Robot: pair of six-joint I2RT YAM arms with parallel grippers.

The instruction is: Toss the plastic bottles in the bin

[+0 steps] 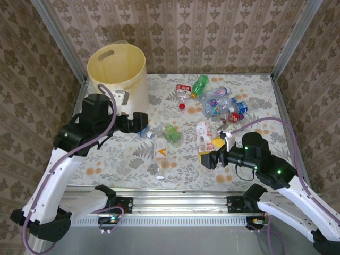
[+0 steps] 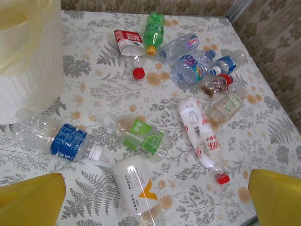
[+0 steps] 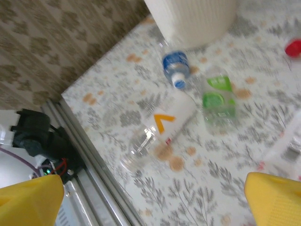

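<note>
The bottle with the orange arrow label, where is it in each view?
Top external: the orange-arrow bottle, just below centre.
Left wrist: bottom centre.
Right wrist: middle of the picture.
Shared landmark: the green-labelled bottle lying next to it in all three.

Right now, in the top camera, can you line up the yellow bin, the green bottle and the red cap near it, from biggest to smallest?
1. yellow bin, by far the biggest
2. green bottle
3. red cap, tiny
</note>
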